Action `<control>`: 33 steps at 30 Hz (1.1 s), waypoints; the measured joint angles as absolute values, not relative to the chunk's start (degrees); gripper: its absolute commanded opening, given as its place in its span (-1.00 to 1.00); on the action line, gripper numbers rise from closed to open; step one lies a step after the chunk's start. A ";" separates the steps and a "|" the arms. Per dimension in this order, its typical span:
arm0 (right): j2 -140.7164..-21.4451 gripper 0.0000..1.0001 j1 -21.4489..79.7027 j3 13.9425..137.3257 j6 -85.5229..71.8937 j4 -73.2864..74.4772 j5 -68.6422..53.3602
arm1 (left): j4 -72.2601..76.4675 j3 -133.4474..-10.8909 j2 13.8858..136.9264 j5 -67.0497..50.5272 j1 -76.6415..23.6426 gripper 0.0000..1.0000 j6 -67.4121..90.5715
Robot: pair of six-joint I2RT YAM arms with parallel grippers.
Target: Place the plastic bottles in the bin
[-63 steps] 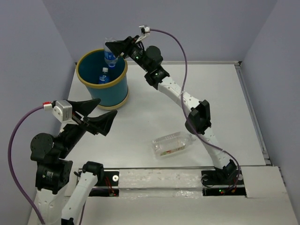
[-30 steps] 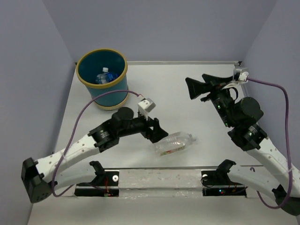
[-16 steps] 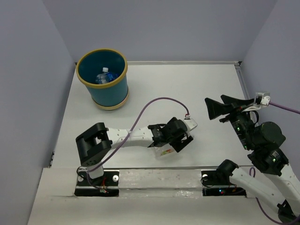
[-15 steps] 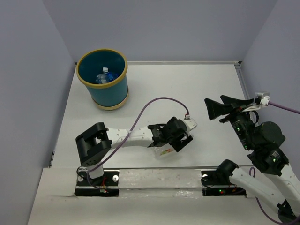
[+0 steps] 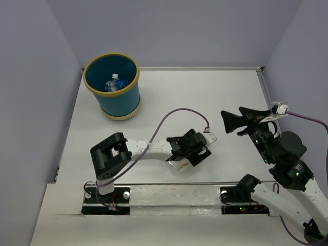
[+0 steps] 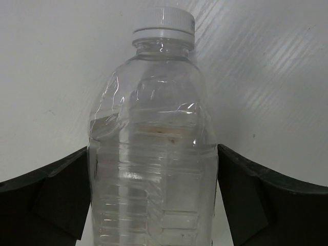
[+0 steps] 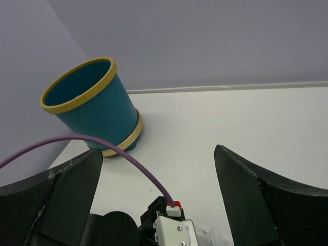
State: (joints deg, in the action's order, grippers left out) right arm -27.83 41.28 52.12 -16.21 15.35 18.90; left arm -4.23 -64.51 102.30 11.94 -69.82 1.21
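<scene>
The left pincer (image 5: 190, 154) is down on the white surface (image 5: 205, 92), open around a clear bottle (image 6: 154, 154) that lies on its side. In the left wrist view an open black finger (image 6: 46, 200) stands beside each flank of the bottle, and its white cap (image 6: 164, 20) points away from the wrist. From above, only the bottle's base end (image 5: 177, 165) shows under the wrist. A purple cable (image 5: 169, 115) arches up from the wrist camera. The bottle lies near the near edge of the surface, just beyond the mounting rail (image 5: 174, 195) and between the two arm bases.

The right pincer (image 5: 230, 111) hangs in the air over the right side of the surface, spread wide with nothing between its fingers. It points left toward the bin, well apart from the left pincer. Its own view looks between the spread fingers (image 7: 56, 200).

A broad stretch of surface runs from the bottle to the bin (image 5: 120, 100). The bin stands upright in the far left corner, close to the left wall (image 5: 36, 102) and the back wall (image 5: 195, 31). A raised lip (image 5: 264, 87) bounds the surface on the right.

Inside the bin lies a small bottle with a blue label (image 5: 114, 84). Whether more bottles lie under it cannot be told.
</scene>
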 measured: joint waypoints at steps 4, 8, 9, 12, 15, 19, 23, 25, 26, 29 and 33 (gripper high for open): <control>-28.10 0.89 41.28 52.10 -16.12 15.49 18.90 | -1.28 -63.64 103.24 8.91 -68.31 0.53 1.56; -28.16 0.89 41.28 51.96 -15.94 15.92 19.11 | 1.28 -62.92 103.11 7.07 -67.40 -0.11 2.20; -28.16 0.89 41.28 51.96 -15.86 15.97 19.16 | 1.39 -62.87 103.00 7.09 -67.35 -0.19 2.22; -28.16 0.89 41.28 51.96 -15.81 16.03 19.16 | 0.43 -62.33 101.67 7.60 -66.81 -0.24 2.35; -28.10 0.88 41.28 51.94 -15.81 16.05 19.20 | -1.32 -61.91 97.67 8.25 -65.30 -0.24 2.70; -26.68 0.87 41.28 51.18 -16.03 16.16 19.16 | -1.72 -61.98 86.91 9.65 -58.85 -0.24 4.14; -25.61 0.87 41.28 50.61 -16.25 16.01 18.44 | 1.19 -66.24 74.06 13.52 -50.00 -0.20 4.69; -27.07 0.87 41.28 50.63 -16.25 15.70 17.21 | 2.92 -72.40 71.16 16.93 -47.70 -0.18 3.44; -28.62 0.86 41.28 50.63 -16.25 15.62 16.10 | 4.51 -74.98 70.59 17.98 -46.98 -0.18 2.66; -33.01 0.86 41.28 50.41 -16.27 14.94 13.08 | 10.28 -82.67 69.71 20.97 -43.51 -0.17 -0.56; -36.25 0.86 41.28 48.18 -16.40 13.15 8.86 | 17.12 -88.33 72.05 23.24 -33.17 -0.17 -4.08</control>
